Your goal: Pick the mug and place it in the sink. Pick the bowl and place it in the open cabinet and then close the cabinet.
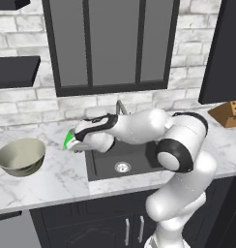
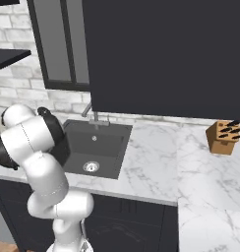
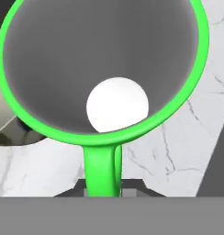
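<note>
- The mug point(image 3: 102, 69) is bright green with a grey inside; in the hand view its round mouth faces the camera, and a pale white disc shows at its bottom, with nothing else inside.
- Its green handle point(image 3: 102, 170) runs down to the bottom of the hand view, between the dark finger tips.
- The gripper point(image 1: 75, 144) is clamped shut on the mug by that handle; in the left base view only a sliver of green mug point(image 1: 68, 140) shows at the hand's end.
- There the mug sits over the marble counter point(image 1: 57, 169), just left of the sink's left edge.
- The sink point(image 1: 122, 162) is a dark recessed basin with a round steel drain point(image 1: 122, 167); what shows of the basin holds nothing, and the arm hides part of it.
- A grey faucet point(image 2: 92, 114) stands at the sink's back edge.
- The bowl point(image 1: 21, 156) stands upright on the counter, well left of the sink, apart from the mug; its cream inside is empty.
- A dark cabinet door point(image 2: 164, 56) hangs above the counter in the right base view.
- A wooden knife block point(image 2: 223, 136) holding dark-handled knives stands on the counter far right.
</note>
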Robot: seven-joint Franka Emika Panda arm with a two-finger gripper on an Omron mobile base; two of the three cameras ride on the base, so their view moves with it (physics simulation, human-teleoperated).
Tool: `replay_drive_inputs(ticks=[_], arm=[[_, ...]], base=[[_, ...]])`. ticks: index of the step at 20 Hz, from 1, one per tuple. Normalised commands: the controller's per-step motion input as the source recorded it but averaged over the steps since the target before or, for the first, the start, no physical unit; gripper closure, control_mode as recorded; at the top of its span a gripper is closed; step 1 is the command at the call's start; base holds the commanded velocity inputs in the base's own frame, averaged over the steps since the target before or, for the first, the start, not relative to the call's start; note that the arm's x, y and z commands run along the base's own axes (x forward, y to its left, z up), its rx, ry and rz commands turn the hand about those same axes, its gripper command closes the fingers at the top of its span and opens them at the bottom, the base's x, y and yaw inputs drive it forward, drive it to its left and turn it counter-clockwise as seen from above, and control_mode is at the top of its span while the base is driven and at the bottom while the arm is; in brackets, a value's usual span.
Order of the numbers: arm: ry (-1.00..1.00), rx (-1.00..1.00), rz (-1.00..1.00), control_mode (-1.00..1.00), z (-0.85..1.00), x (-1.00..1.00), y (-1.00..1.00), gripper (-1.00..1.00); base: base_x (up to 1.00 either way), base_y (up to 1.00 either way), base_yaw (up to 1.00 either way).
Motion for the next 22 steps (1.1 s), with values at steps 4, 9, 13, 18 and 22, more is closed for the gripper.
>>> replay_drive_inputs(ticks=[4,9,13,18,22], arm=[[0.10,0.11,-0.24,-1.00,0.56,-0.57,-0.01,1.00],[0.09,0.01,-0.34,-1.00,0.66,-0.33,0.00,1.00],[0.33,-0.09,-0.26,-1.00,0.32,0.33,0.00,1.00],[0.28,-0.23,-0.26,-1.00,0.75,0.05,-0.04,1.00],[0.28,-0.07,-0.30,-1.00,0.55,0.00,-0.28,1.00]], base=[[0.00,0.00,0.00],[0.00,0.00,0.00],[0.00,0.00,0.00],[0.00,0.00,0.00],[0.00,0.00,0.00]])
